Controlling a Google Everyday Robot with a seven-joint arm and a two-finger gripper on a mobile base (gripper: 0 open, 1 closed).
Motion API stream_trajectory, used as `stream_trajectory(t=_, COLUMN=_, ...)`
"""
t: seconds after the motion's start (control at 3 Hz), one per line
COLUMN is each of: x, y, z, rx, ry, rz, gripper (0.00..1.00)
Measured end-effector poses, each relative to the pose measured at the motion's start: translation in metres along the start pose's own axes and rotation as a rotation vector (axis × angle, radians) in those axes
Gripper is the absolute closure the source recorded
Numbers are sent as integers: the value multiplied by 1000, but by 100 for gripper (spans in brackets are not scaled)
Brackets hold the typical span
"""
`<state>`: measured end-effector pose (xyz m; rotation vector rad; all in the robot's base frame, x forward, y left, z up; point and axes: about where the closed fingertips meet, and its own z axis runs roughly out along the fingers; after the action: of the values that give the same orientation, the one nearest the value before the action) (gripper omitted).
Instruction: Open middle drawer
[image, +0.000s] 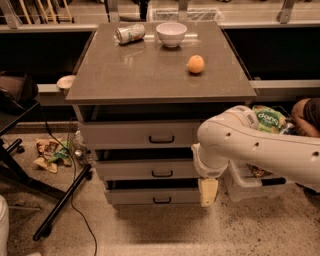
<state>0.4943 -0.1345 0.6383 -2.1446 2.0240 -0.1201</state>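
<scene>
Right now the cream gripper (208, 192) hangs pointing down under the white robot arm (250, 145), by the right end of the lowest grey drawer (145, 196); open or closed cannot be told; the middle drawer (130, 170), flat grey front with a small black handle, sits just up-left of it, below the top grey drawer (125, 135); the brown cabinet surface (150, 75) carries a round orange fruit (196, 64), a white bowl (171, 34) and a tipped can (130, 33).

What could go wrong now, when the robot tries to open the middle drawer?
1. The cream-coloured gripper hangs at the cabinet's right edge, level with the lowest grey drawer, so it may catch that one instead of the middle grey drawer.
2. A jerky pull may roll the round orange fruit on top.
</scene>
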Motion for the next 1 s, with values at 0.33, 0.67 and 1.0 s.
stream_trajectory(t=0.33, x=15, y=-8, z=47, rx=3, ry=-7, rz=19, gripper=0)
stream_trajectory(t=0.67, x=20, y=-20, z=93, rx=8, ry=-24, rz=28, gripper=0)
stream_trajectory(t=1.0, x=22, y=-35, z=134, rx=7, ry=-61, rz=43, gripper=0)
